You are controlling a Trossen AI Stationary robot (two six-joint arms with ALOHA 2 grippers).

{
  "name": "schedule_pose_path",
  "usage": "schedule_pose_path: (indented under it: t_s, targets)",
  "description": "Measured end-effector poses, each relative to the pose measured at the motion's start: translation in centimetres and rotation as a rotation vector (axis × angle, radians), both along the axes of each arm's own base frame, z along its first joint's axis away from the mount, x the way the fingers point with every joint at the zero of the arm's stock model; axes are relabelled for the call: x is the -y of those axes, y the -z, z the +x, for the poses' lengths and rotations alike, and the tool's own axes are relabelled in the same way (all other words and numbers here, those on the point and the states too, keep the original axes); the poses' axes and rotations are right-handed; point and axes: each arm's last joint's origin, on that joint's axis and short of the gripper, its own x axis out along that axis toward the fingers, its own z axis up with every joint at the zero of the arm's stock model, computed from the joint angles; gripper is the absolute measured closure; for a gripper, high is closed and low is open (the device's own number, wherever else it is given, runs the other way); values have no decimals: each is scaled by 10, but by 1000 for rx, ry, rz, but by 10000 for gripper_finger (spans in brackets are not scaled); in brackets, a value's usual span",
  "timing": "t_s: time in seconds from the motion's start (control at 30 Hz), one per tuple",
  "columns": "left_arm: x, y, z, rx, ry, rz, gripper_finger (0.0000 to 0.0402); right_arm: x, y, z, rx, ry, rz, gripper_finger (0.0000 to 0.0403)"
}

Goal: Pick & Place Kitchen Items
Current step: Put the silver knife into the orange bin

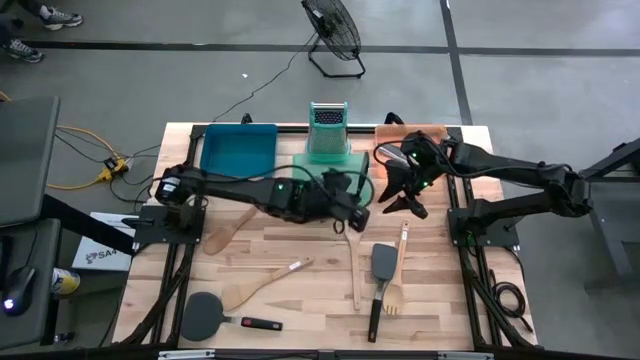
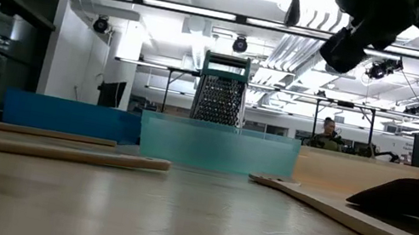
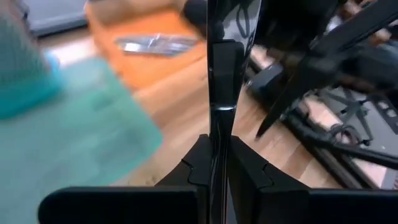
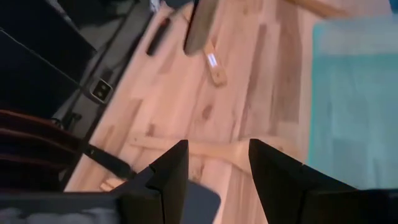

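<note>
While the left hand (image 3: 219,155) hangs above the table (image 1: 300,255) just in front of the pale green plastic tray (image 1: 335,165), its fingers are pressed shut on a thin, shiny silver metal utensil (image 3: 222,68) that stands straight up between them — a knife or a fork handle by the look of it, though which one cannot be told. The step in hand seems to be the carry of this piece to the right hand, to pass it over. The flat orange plastic tray (image 3: 143,50), on the far side of the green tray from the blue one, already holds silver cutlery (image 3: 155,45), so that is the likely goal. The next move would call for bringing the utensil to the right hand and letting go only once that hand has closed on it — the right hand (image 4: 214,165) hovers near the orange tray with its fingers parted and nothing between them.

Several items lie loose on the table in front of the green tray: pale wooden spoons (image 1: 258,285), a wooden slotted spatula (image 1: 395,290), a black spatula (image 1: 383,265) and a round black spatula with a red-tipped handle (image 1: 205,315).

The held utensil's working end is cut off in the left wrist view, and from above the dark arm hides it. In the low view only the arms' undersides show over the upright metal box grater (image 2: 220,94).
</note>
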Motion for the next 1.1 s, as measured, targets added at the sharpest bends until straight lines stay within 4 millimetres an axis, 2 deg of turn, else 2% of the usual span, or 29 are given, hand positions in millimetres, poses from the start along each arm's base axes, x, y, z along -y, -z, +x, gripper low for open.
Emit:
schedule_pose_path:
  t_s: [0.3, 0.47, 0.77, 0.87, 1.0, 1.1]
  targets:
    - [-12, -11, 6, 57, 45, 82, 379, -9, -12, 12, 171, -84, -3, 242]
    - [-11, -12, 7, 58, 53, 94, 379, -12, -17, 18, 219, -45, -42, 236]
    - [-11, -12, 7, 60, 55, 94, 379, -13, -24, 22, 272, -28, -8, 159]
    - [-11, -14, 8, 79, 61, 105, 380, -17, -25, 26, 288, -23, -8, 145]
    - [-10, -20, 11, 125, 82, 145, 380, -21, -26, 30, 307, 6, -41, 149]
    - [-10, -21, 11, 134, 84, 150, 380, -21, -29, 31, 330, 3, -43, 167]
